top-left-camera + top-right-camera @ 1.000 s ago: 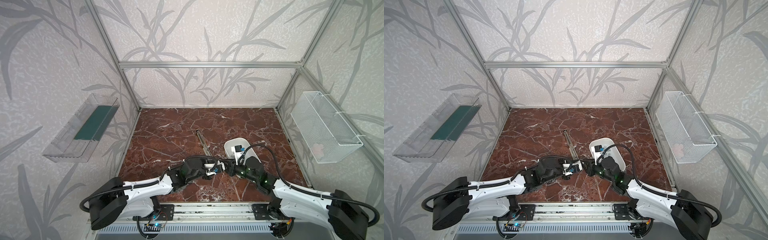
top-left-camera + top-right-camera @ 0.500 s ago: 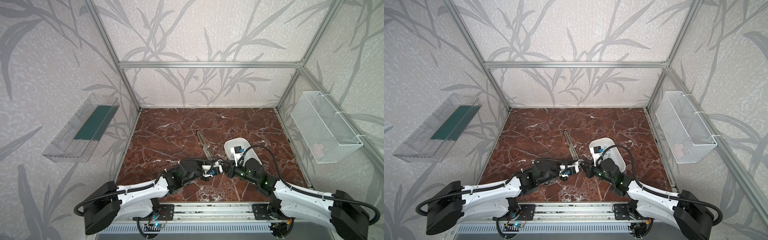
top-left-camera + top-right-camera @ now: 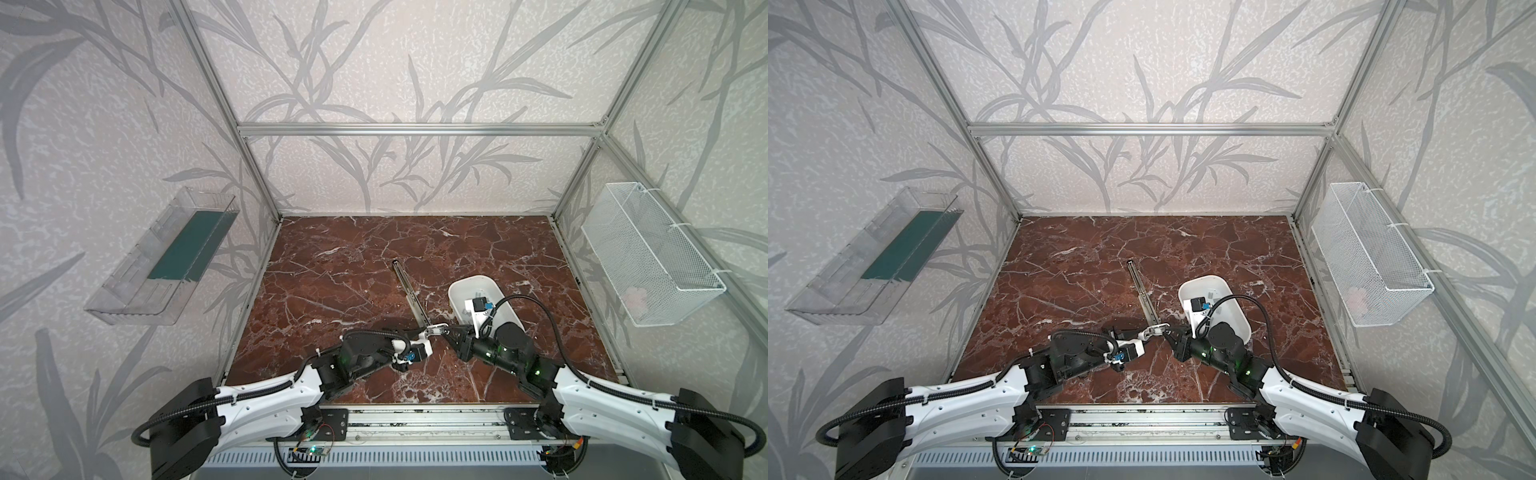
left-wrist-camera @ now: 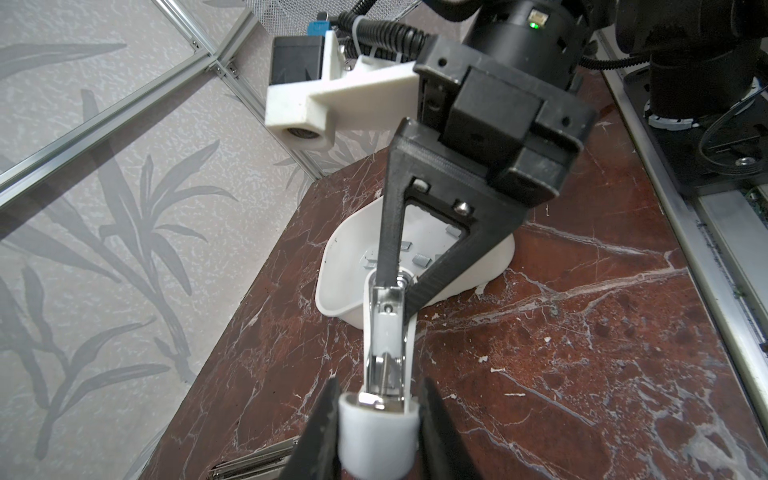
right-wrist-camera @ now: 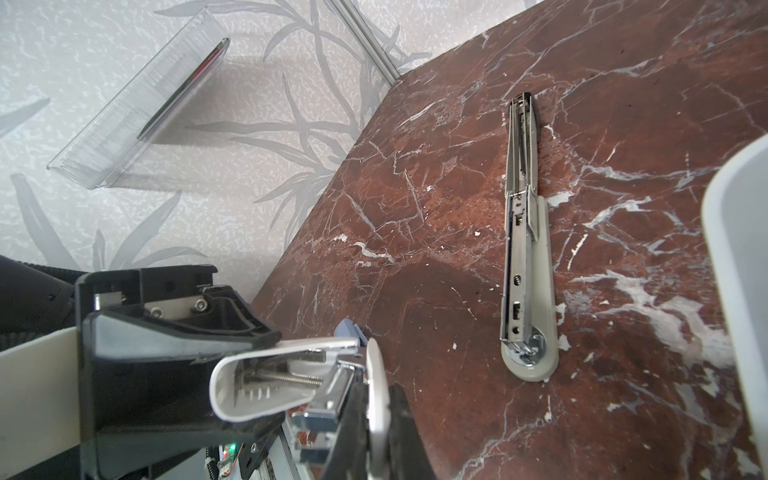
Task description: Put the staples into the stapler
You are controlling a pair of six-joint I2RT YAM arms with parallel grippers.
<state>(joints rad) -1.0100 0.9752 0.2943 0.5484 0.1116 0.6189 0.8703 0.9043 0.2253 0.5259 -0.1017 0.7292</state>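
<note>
A small white stapler (image 3: 436,330) hangs over the front middle of the table, held from both sides. My left gripper (image 4: 379,419) is shut on its rounded white end (image 4: 376,440). My right gripper (image 5: 376,415) is shut on its thin white base plate (image 5: 374,374), and the stapler's top stands swung open from the base. The staples (image 4: 420,260), small grey strips, lie in the white tray (image 3: 459,286) behind the right gripper. A second, long stapler (image 5: 523,257) lies opened flat on the marble, left of the tray.
A clear plastic bin (image 3: 166,266) hangs on the left wall and a white wire basket (image 3: 648,257) on the right wall. An aluminium rail (image 3: 415,419) runs along the table's front edge. The flat stapler (image 3: 1144,295) reaches close to both grippers.
My right gripper's jaws have closed onto the white stapler's base plate. The left gripper has kept its grip, and the stapler has shifted slightly toward the front edge.
</note>
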